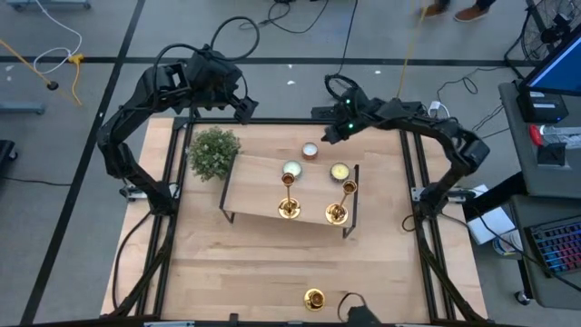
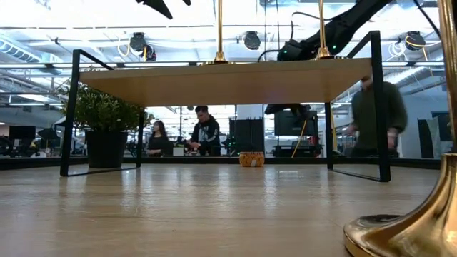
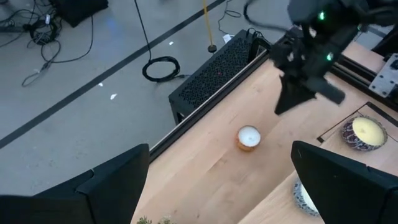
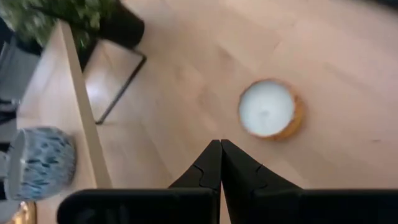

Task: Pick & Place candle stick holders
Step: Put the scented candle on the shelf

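Two gold candle stick holders (image 1: 289, 207) (image 1: 336, 213) stand upright on their round bases on a low wooden shelf (image 1: 259, 186); their stems show in the low view (image 2: 219, 32) (image 2: 322, 28). A third holder (image 1: 314, 298) stands on the table near its front edge, its base close to the low camera (image 2: 407, 228). My left gripper (image 1: 245, 111) (image 3: 219, 149) is open and empty above the table's far edge, behind the plant. My right gripper (image 1: 329, 136) (image 4: 221, 143) is shut and empty, hovering above the table near an orange tealight candle (image 4: 270, 109).
A bushy green plant (image 1: 214, 152) in a dark pot stands at the shelf's left end. Two pale candles in jars (image 1: 291, 170) (image 1: 339, 171) sit on the shelf's far side. The orange tealight (image 1: 310, 151) lies on the table behind the shelf. People show in the room beyond (image 2: 206, 132).
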Robot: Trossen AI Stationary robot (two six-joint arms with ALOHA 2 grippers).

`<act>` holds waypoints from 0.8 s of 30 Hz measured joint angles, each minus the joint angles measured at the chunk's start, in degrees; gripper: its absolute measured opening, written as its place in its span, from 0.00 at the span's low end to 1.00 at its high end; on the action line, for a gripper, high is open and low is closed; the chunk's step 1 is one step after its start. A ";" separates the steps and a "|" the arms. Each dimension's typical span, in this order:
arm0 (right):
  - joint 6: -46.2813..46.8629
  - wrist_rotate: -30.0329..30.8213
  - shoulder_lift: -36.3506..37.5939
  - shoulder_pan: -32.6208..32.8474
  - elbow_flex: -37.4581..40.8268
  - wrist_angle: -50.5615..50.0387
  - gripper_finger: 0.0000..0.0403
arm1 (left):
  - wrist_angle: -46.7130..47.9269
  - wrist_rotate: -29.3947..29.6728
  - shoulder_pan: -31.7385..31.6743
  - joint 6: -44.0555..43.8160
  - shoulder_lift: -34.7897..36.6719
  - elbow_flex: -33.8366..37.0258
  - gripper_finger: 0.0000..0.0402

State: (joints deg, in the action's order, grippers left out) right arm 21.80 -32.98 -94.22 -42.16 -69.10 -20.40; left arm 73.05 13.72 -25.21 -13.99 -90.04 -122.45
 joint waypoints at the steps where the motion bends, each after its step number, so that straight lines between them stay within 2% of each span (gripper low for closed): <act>1: -0.08 0.14 -0.50 0.78 0.00 0.06 0.00 | -0.01 0.49 0.00 -0.03 -0.24 0.00 0.99; 4: -0.84 2.94 -1.81 2.92 0.00 0.33 0.00 | 0.40 1.71 -0.17 -0.86 -0.63 0.06 0.99; 13: -3.87 18.81 -2.36 6.28 0.04 0.94 0.00 | 0.12 1.72 -0.42 -1.62 -1.72 0.09 0.99; 24: -1.35 19.12 -3.13 6.28 0.04 1.90 0.00 | -0.07 1.35 -0.07 -2.27 -2.68 0.09 0.99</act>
State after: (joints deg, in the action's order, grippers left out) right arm 20.46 -13.86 -97.35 -35.88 -69.06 -18.51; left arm 72.97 15.07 -25.28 -16.26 -92.73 -122.37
